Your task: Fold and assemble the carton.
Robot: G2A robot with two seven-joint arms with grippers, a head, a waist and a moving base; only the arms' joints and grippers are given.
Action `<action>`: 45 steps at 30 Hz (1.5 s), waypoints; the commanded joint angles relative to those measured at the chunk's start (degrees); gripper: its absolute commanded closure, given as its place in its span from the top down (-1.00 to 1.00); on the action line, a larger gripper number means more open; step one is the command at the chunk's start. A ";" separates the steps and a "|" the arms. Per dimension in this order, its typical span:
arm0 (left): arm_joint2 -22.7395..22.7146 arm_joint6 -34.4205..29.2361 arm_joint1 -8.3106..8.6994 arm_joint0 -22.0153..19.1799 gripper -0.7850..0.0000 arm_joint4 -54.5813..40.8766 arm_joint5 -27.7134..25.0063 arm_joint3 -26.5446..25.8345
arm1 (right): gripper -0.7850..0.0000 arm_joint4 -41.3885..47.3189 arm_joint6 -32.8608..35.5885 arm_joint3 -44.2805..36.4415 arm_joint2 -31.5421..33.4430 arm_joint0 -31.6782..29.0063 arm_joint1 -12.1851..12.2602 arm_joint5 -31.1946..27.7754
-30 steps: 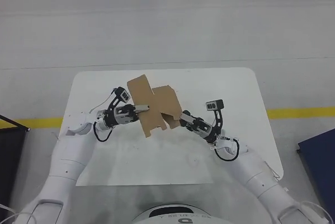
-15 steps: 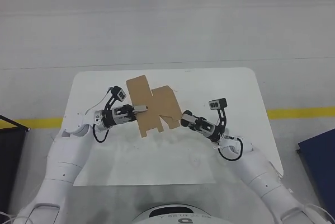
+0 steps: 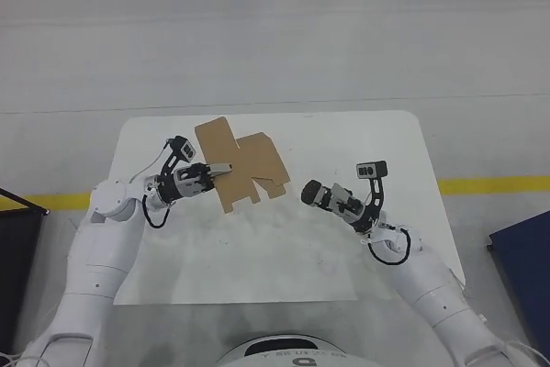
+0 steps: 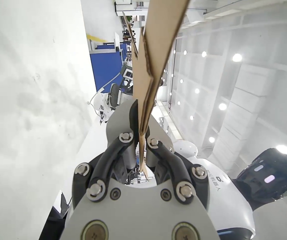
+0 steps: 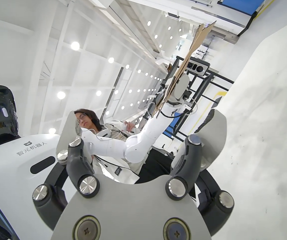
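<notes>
A flat brown carton (image 3: pixel 245 167) hangs above the white table (image 3: pixel 366 138), held at its left edge. My left gripper (image 3: pixel 221 169) is shut on that edge; its own view has the cardboard (image 4: pixel 156 41) running edge-on between the fingers (image 4: pixel 133 116). My right gripper (image 3: pixel 308 193) stands open to the right of the carton, a short gap away from it, holding nothing. From the right wrist view the carton (image 5: pixel 183 68) shows farther off, beyond the open fingers (image 5: pixel 213 126).
The white table spreads bare in front of both arms and to the right. A yellow floor line (image 3: pixel 504 183) runs past the table's right side. Dark blue objects stand on the floor at the far left and far right.
My right gripper let go of the carton's right edge and drew back to the right. The left gripper moved the carton up and left, away from it.
</notes>
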 commanded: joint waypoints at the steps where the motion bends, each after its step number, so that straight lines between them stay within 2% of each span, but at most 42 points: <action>1: 0.00 0.00 0.00 0.00 -1.00 0.00 0.00 0.00 | 1.00 0.00 0.00 0.00 0.00 0.00 0.00 0.00; 3: 0.57 -0.01 -0.20 0.60 -1.00 -2.79 1.77 -0.79 | 1.00 0.00 0.00 0.00 0.00 0.00 0.00 0.00; 6: 1.44 -3.12 -0.64 0.64 -1.00 -13.11 10.06 -0.65 | 1.00 0.00 0.00 0.00 0.00 0.00 0.00 0.00; 9: 2.16 -6.74 -1.28 -0.45 -1.00 -26.25 20.90 1.89 | 1.00 0.00 0.00 0.00 0.00 0.00 0.00 0.00; 11: 2.99 -7.73 -1.68 -1.38 -1.00 -33.96 30.03 4.32 | 1.00 0.00 0.00 0.00 0.00 0.00 0.00 0.00; 13: 5.21 -1.70 -2.37 -2.18 -1.00 -47.18 38.24 5.78 | 1.00 0.00 0.00 0.00 0.00 0.00 0.00 0.00; 15: 7.11 4.96 -2.32 -3.17 -1.00 -55.40 44.90 4.82 | 1.00 0.00 0.00 0.00 0.00 0.00 0.00 0.00; 27: 7.72 6.67 -2.35 -2.88 -1.00 -56.55 46.43 4.26 | 1.00 0.00 0.00 0.00 0.00 0.00 0.00 0.00; 30: 11.16 12.64 -3.37 -2.06 -1.00 -68.69 52.57 2.30 | 1.00 0.00 0.00 0.00 0.00 0.00 0.00 0.00; 35: 15.62 25.28 -4.80 -0.93 -1.00 -98.76 65.21 1.20 | 1.00 0.00 0.00 0.00 0.00 0.00 0.00 0.00; 38: 19.71 28.52 -4.86 -0.68 -1.00 -113.59 65.21 0.37 | 1.00 0.00 0.00 0.00 0.00 0.00 0.00 0.00; 40: 21.46 33.03 -4.37 -0.85 -1.00 -123.21 65.21 -0.41 | 1.00 0.00 0.00 0.00 0.00 0.00 0.00 0.00; 45: 22.47 46.46 -2.67 -0.51 -1.00 -144.25 65.21 -3.16 | 1.00 0.00 0.00 0.00 0.00 0.00 0.00 0.00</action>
